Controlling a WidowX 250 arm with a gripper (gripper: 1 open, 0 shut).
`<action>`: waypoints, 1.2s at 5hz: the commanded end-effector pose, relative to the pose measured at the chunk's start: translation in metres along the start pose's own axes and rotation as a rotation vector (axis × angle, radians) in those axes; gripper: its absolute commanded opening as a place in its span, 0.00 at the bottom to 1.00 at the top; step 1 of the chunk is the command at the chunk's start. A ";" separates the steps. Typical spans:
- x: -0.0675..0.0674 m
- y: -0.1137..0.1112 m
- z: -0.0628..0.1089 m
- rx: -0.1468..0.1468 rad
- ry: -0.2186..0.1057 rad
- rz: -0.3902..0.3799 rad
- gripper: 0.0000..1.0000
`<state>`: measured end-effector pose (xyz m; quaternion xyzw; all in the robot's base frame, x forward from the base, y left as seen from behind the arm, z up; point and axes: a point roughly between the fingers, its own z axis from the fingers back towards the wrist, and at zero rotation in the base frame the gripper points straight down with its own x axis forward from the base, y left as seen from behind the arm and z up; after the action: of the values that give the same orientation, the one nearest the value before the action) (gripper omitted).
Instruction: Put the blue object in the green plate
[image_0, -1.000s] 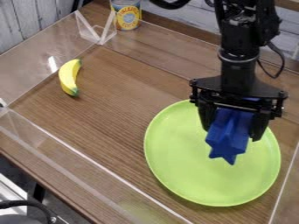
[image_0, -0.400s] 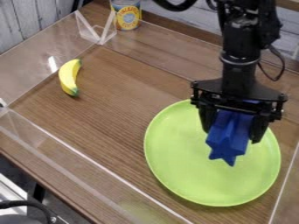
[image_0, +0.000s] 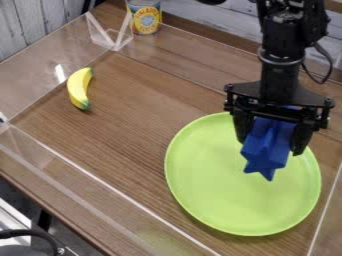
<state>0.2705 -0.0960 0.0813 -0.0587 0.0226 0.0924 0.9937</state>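
The blue object (image_0: 266, 152) is a royal-blue ridged block hanging upright between my gripper's fingers, its lower end just above or touching the green plate (image_0: 214, 190). The plate is a large round lime-green disc at the right front of the wooden table. My gripper (image_0: 275, 128) points straight down over the right half of the plate and is shut on the block's upper part. The block's top is hidden by the fingers.
A yellow banana (image_0: 79, 87) lies at the left on the wooden table (image_0: 160, 90). A yellow can (image_0: 144, 17) stands at the back. A clear plastic wall (image_0: 34, 150) borders the left and front edges, and a clear stand (image_0: 107, 35) sits near the can.
My gripper has shifted slightly right and a little up with the blue block still in it. The banana and plate have not moved.
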 end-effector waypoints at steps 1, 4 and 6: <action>0.014 -0.002 0.015 -0.013 -0.051 -0.002 1.00; 0.030 0.004 0.027 -0.007 -0.077 -0.009 0.00; 0.032 0.007 0.035 0.001 -0.091 -0.017 1.00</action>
<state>0.2944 -0.0810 0.0962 -0.0476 0.0066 0.0840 0.9953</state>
